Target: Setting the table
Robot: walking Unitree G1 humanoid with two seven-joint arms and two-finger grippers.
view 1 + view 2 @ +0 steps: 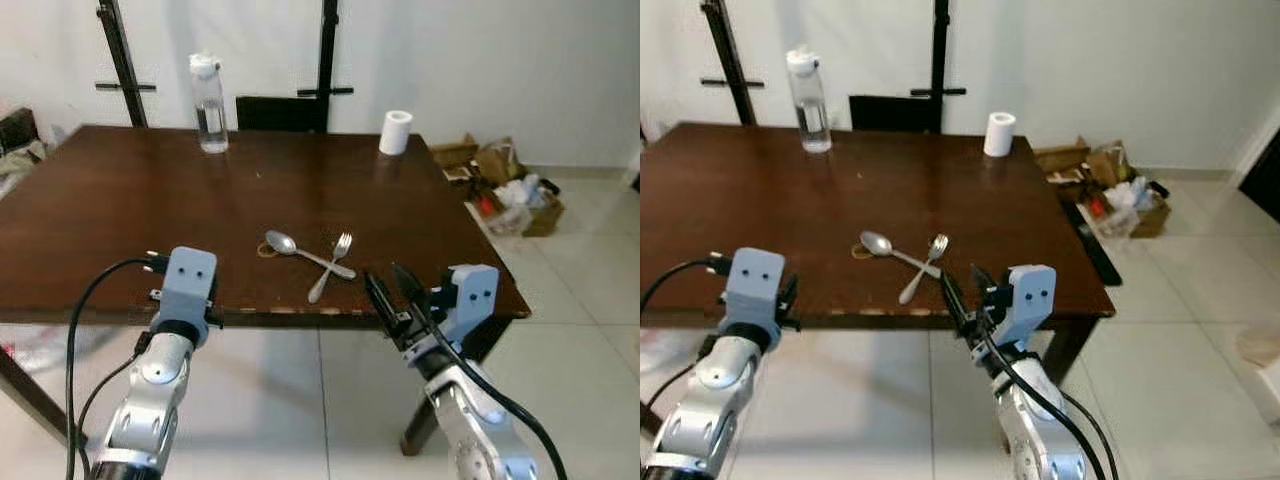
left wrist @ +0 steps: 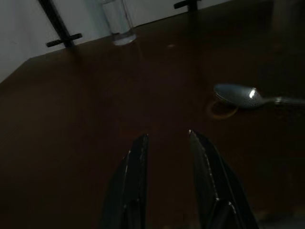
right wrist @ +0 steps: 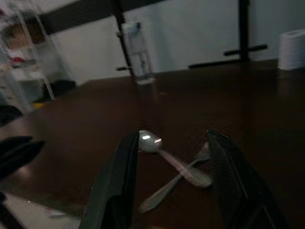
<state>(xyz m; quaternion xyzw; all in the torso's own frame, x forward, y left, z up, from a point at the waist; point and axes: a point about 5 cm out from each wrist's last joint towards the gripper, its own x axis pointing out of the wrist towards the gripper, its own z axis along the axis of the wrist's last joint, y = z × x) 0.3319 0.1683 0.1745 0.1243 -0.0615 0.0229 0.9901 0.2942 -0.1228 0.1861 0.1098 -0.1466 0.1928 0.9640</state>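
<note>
Nearest to me, the right gripper (image 1: 393, 285) hangs just off the front edge of the dark brown wooden table (image 1: 120, 200), its two black fingers spread apart and holding nothing. The left gripper (image 2: 167, 145) is low over the table's near left part; in the left wrist view its fingers are parted and empty too.

Just beyond the right gripper lie the silver metal spoon (image 1: 300, 251) and the silver metal fork (image 1: 331, 267), crossed over each other near the front edge, the spoon's bowl beside a small tan ring (image 1: 268, 249).

Both look light, stiff and slippery, and they lie flat, so I judge a pinch across a handle, away from the crossing, is best.

At the far edge stand a clear plastic bottle (image 1: 208, 103) and a white paper roll (image 1: 396, 132).
</note>
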